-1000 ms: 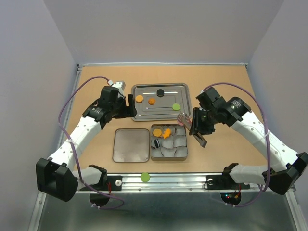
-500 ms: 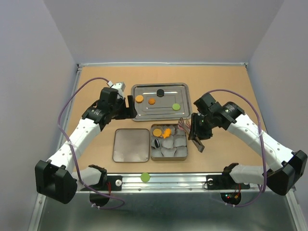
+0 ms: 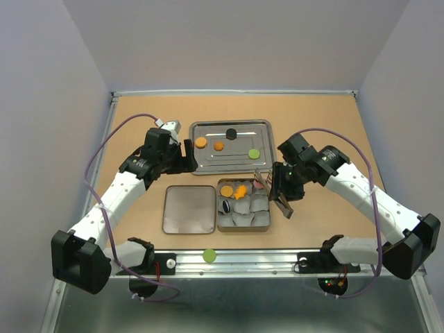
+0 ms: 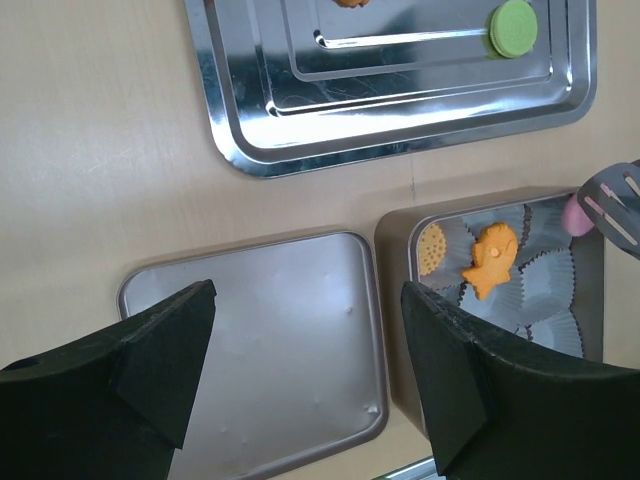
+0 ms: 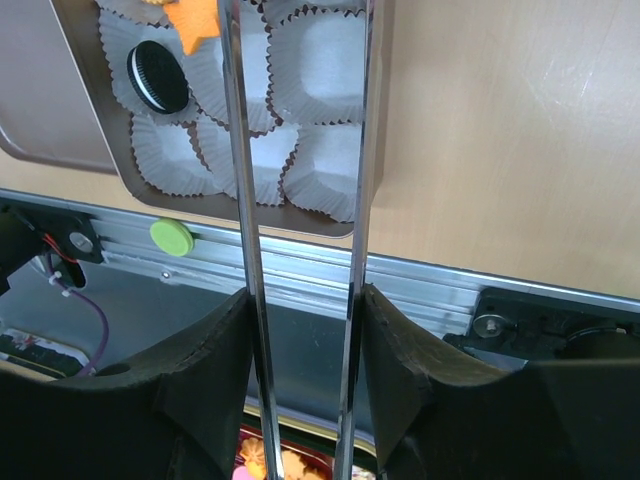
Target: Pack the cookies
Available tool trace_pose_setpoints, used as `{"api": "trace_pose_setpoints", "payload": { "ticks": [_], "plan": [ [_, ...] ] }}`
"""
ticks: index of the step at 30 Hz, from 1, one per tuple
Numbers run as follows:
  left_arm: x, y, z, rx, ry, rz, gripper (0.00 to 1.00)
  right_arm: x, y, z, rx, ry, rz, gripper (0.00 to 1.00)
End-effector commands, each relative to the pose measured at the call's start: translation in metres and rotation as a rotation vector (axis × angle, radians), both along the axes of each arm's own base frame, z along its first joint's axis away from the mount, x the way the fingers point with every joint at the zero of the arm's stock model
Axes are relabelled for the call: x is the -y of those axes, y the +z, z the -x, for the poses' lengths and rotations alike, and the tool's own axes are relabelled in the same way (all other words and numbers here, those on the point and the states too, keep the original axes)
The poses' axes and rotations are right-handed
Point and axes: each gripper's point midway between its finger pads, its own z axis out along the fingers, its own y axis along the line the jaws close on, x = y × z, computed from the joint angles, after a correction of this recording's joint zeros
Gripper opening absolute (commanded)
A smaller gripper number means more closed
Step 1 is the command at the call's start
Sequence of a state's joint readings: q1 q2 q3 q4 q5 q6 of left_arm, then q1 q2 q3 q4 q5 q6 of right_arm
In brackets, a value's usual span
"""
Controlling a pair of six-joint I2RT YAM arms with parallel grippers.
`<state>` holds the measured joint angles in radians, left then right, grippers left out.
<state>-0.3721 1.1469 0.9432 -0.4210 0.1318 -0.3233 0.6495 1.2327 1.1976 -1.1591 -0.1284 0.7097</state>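
Presently a pair of tongs [image 4: 615, 205] is being held between the fingers of the right pincer [image 5: 305, 300], which is being eased open on the two metal blades and on nothing else. A pink cookie [image 4: 574, 213] is being released at the tongs' slotted tip, so it is lying straight ahead of this pincer along the tool's long axis, well beyond the fingertips rather than between them. That axis is being pointed over the tin [image 4: 392, 300], which is lying beneath and ahead of the pincer. The cookie is being released at the corner of the tin farthest along the blades, above one of the white paper cups [image 5: 325, 50]. Whether it is touching the paper cannot be told, since the tip is being cut off by the edge of the right wrist view. The release is judged to depend on that tip being centred over an empty cup, not over the tin's rim. The left pincer [image 4: 305, 350] is being held wide open and empty over the lid [image 4: 270, 290] on the counter, well apart from the pink cookie. On the tray [image 4: 225, 100], past the tongs' tip, the green cookie [image 4: 513, 27] is lying nearest the right pincer.
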Motion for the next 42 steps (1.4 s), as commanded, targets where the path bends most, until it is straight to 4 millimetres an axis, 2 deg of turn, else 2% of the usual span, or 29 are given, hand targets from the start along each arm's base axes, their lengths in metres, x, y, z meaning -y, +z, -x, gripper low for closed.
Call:
{"api": "trace_pose_setpoints", "payload": {
  "ticks": [1, 7, 11, 12, 14, 16, 17, 19, 24, 29, 34, 36, 42],
  "plan": [
    [0.003, 0.008, -0.001, 0.039, -0.006, 0.023, 0.86, -0.008, 0.016, -0.007, 0.053, 0.025, -0.037, 0.51],
    [0.002, 0.005, -0.001, 0.034, -0.004, 0.016, 0.86, -0.007, 0.020, -0.008, 0.060, 0.034, -0.029, 0.55],
    [0.001, 0.004, -0.001, 0.035, 0.002, 0.011, 0.86, -0.008, 0.032, -0.020, 0.108, 0.022, -0.022, 0.55],
    [0.000, 0.005, -0.001, 0.038, 0.004, 0.010, 0.86, -0.010, 0.044, -0.027, 0.143, 0.017, -0.029, 0.55],
    [-0.001, 0.006, -0.002, 0.043, 0.009, 0.005, 0.86, -0.016, 0.049, -0.038, 0.156, 0.017, -0.021, 0.55],
    [-0.003, 0.009, -0.004, 0.056, 0.016, -0.006, 0.86, -0.024, 0.066, -0.056, 0.206, 0.016, -0.027, 0.55],
    [-0.004, 0.009, -0.003, 0.056, 0.013, -0.009, 0.86, -0.024, 0.060, -0.059, 0.196, 0.019, -0.008, 0.55],
    [-0.007, 0.013, -0.005, 0.069, 0.021, -0.025, 0.86, -0.028, 0.068, -0.071, 0.226, 0.021, 0.001, 0.55],
    [-0.020, 0.014, -0.004, 0.081, 0.047, -0.085, 0.86, -0.028, 0.046, -0.095, 0.203, 0.031, 0.122, 0.55],
    [-0.034, 0.025, -0.001, 0.118, 0.099, -0.116, 0.88, -0.026, 0.027, -0.111, 0.182, 0.017, 0.205, 0.55],
    [-0.040, 0.041, 0.002, 0.168, 0.122, -0.111, 0.89, -0.031, 0.016, -0.136, 0.192, 0.025, 0.269, 0.55],
    [-0.043, 0.045, 0.003, 0.182, 0.133, -0.114, 0.89, -0.031, 0.018, -0.146, 0.202, 0.023, 0.272, 0.55],
    [-0.049, 0.048, 0.003, 0.188, 0.148, -0.137, 0.89, -0.024, 0.003, -0.160, 0.171, 0.035, 0.326, 0.55]
  ]
}}
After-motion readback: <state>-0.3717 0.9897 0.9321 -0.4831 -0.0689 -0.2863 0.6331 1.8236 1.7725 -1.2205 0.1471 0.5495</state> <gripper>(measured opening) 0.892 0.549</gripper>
